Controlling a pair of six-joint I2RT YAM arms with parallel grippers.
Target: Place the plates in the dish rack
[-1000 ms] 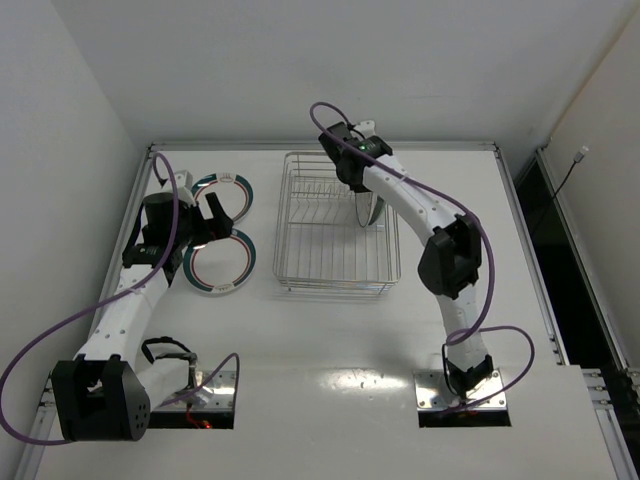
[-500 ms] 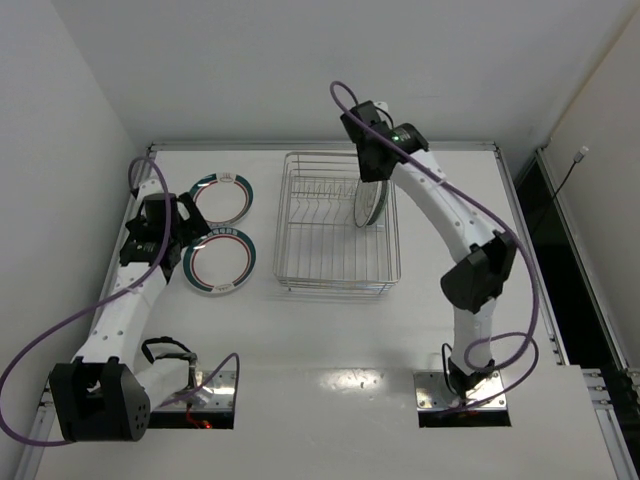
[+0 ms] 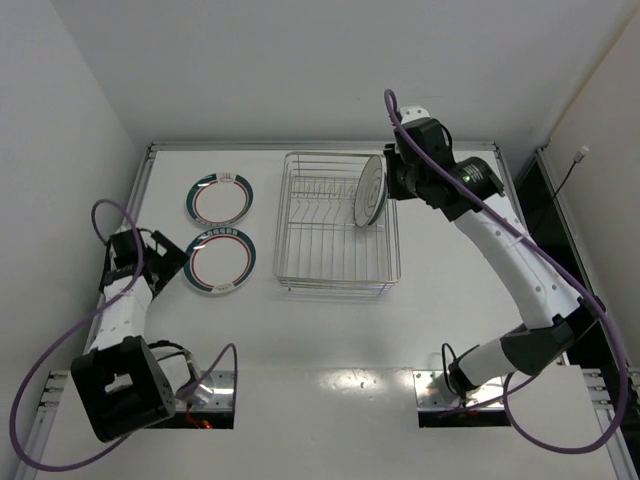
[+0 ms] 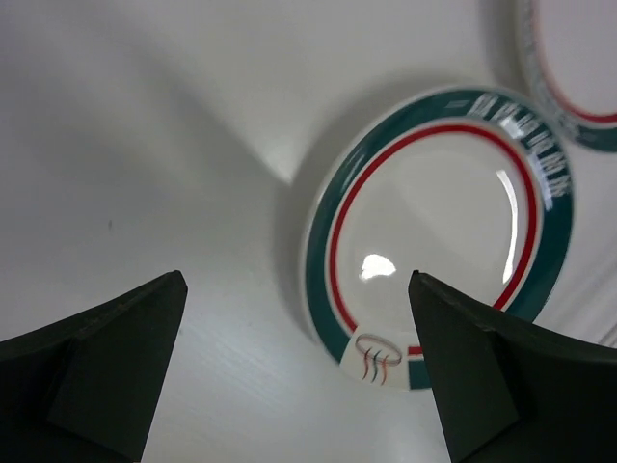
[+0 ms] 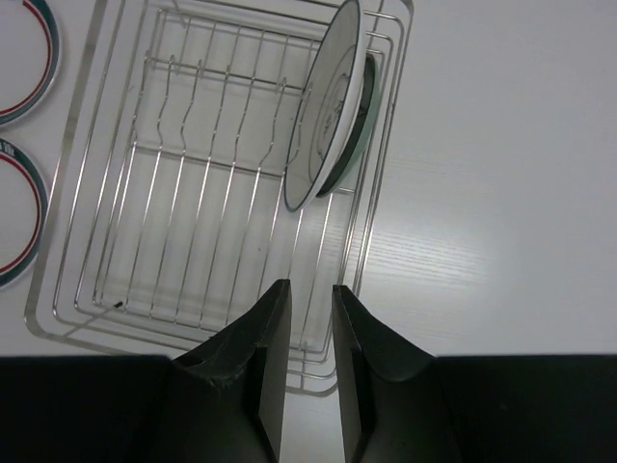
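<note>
The dish rack stands mid-table. A large white plate stands on edge at its right end, with the dark teal plate close behind it. In the right wrist view the white plate leans in the rack. My right gripper hovers just right of those plates, its jaws a narrow gap apart and empty. Two teal-rimmed plates lie flat on the left, far and near. My left gripper is wide open beside the near plate.
The far teal-rimmed plate's edge shows at the top right of the left wrist view. The table's raised left edge runs close beside my left arm. The rack's prongs left of the standing plates hold nothing.
My right gripper has drawn up and to the right out of the rack, leaving the white plate standing. My left arm has pulled back toward the near left, away from the two flat plates.
</note>
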